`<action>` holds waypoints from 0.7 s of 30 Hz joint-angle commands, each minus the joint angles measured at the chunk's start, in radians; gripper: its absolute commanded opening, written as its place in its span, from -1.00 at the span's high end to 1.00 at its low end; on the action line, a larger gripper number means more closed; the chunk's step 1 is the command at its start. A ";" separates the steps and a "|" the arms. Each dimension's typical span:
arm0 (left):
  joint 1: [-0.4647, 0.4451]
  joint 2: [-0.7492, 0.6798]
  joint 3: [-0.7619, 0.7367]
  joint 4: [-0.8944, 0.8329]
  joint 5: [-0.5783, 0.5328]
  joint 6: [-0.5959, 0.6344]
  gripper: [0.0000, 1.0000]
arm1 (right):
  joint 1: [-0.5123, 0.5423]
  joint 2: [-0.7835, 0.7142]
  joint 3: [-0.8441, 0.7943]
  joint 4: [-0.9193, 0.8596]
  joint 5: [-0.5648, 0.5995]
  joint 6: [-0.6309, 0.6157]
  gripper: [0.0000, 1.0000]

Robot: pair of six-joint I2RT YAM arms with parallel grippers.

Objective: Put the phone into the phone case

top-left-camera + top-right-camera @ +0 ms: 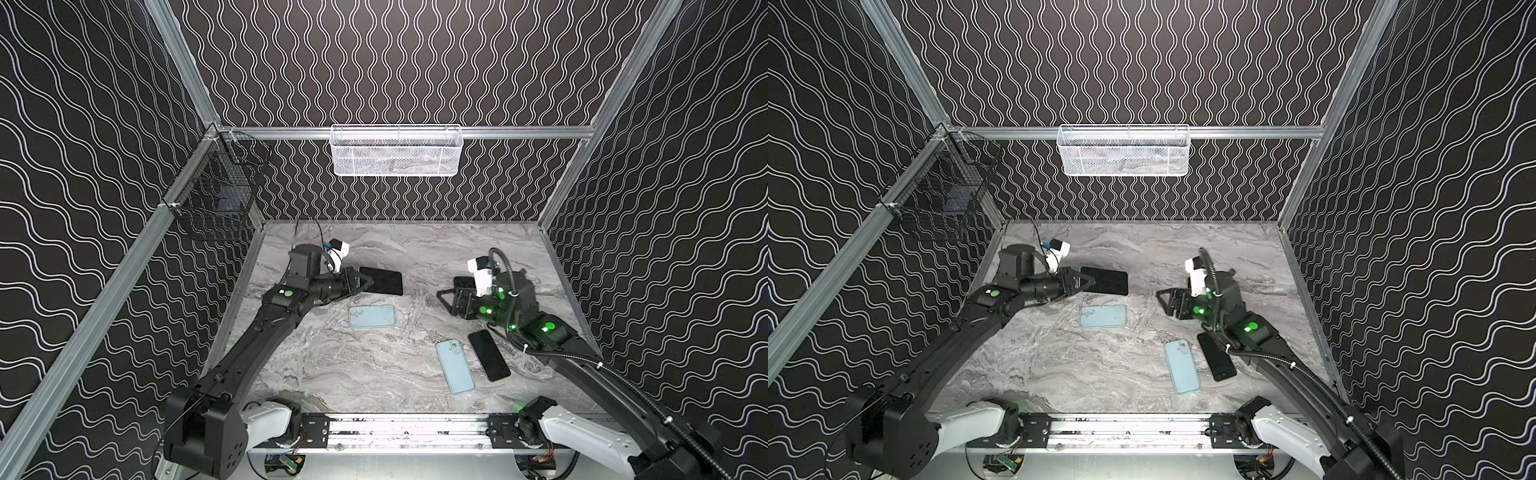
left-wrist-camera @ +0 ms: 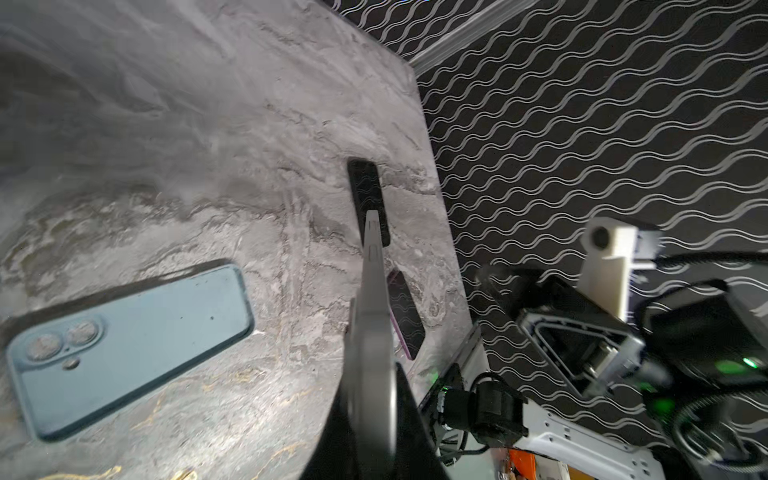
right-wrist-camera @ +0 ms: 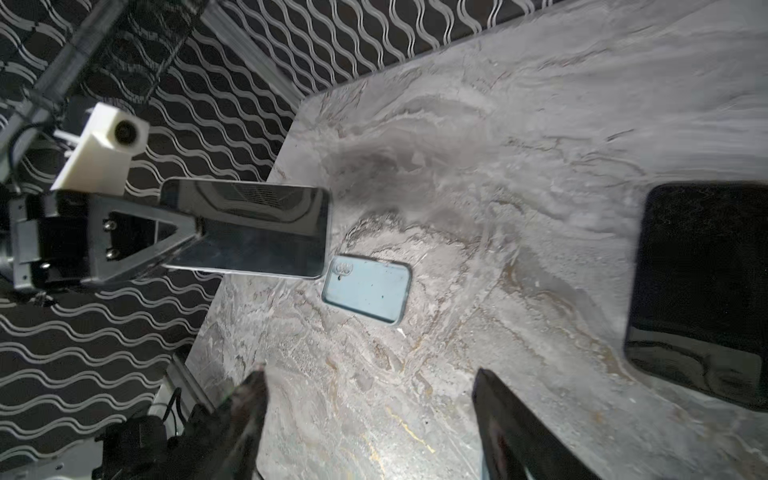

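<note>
Right tool [image 3: 368, 372] spread, empty — left tool [image 3: 195, 230] clamps phone [image 3: 257, 224], grip clearest in right wrist view.

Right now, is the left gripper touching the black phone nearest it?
Touching. The right wrist view shows the left gripper clamped on one end of the phone.

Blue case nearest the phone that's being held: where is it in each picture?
In a top view: blue case lying just on the robot's side of the held phone.
In a top view: same place.
Left wrist: lying flat beside the held phone's edge.
Right wrist: by the held phone's free end.
Shared landmark: the held phone, in the left gripper.
</note>
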 commanded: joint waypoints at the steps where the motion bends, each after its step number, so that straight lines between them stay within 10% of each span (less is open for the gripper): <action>1: 0.008 0.014 0.035 0.086 0.161 0.017 1.00 | -0.105 -0.009 -0.016 0.107 -0.254 0.037 -0.59; 10: 0.008 0.037 -0.078 0.504 0.309 -0.272 1.00 | -0.209 0.075 -0.100 0.614 -0.724 0.285 -0.54; 21: 0.007 0.036 -0.172 0.814 0.242 -0.496 1.00 | -0.209 0.320 -0.350 1.642 -0.659 0.905 -0.35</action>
